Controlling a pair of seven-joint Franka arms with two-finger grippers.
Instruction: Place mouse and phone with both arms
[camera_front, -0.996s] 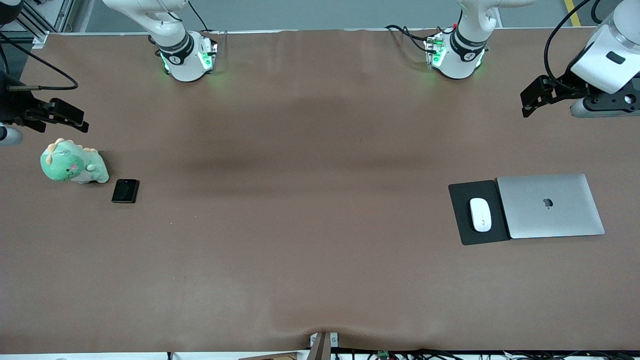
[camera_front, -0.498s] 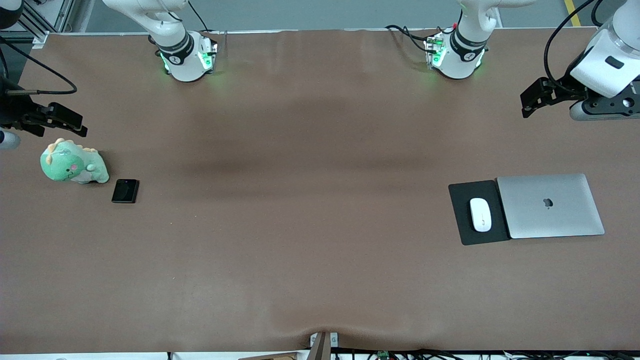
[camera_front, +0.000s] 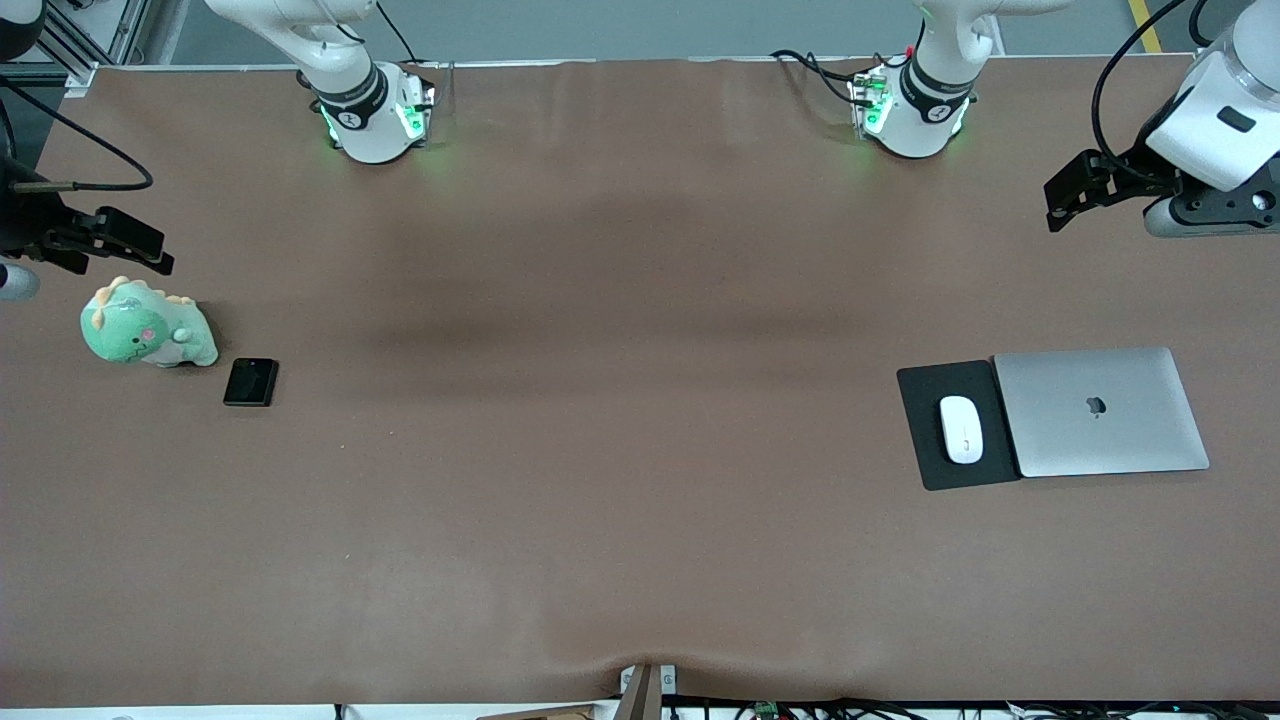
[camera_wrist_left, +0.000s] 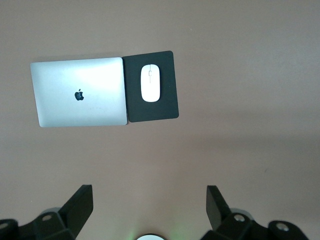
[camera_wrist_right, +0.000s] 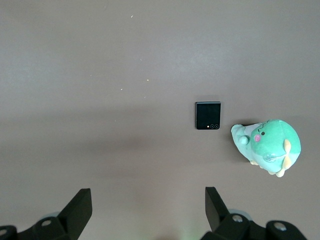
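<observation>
Now the white oval mouse (camera_front: 961, 429) sits on the black pad (camera_front: 920, 385), and the small black phone (camera_front: 250, 382) lies beside the green plush dinosaur (camera_front: 145, 327). Both look placed already. The left hand (camera_front: 1062, 198) and right hand (camera_front: 140, 243) hang spread wide, holding nothing.

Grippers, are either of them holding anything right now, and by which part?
Nothing is held. The left gripper and right gripper are open in the air. The mouse lies on its pad and the phone on the table.
</observation>
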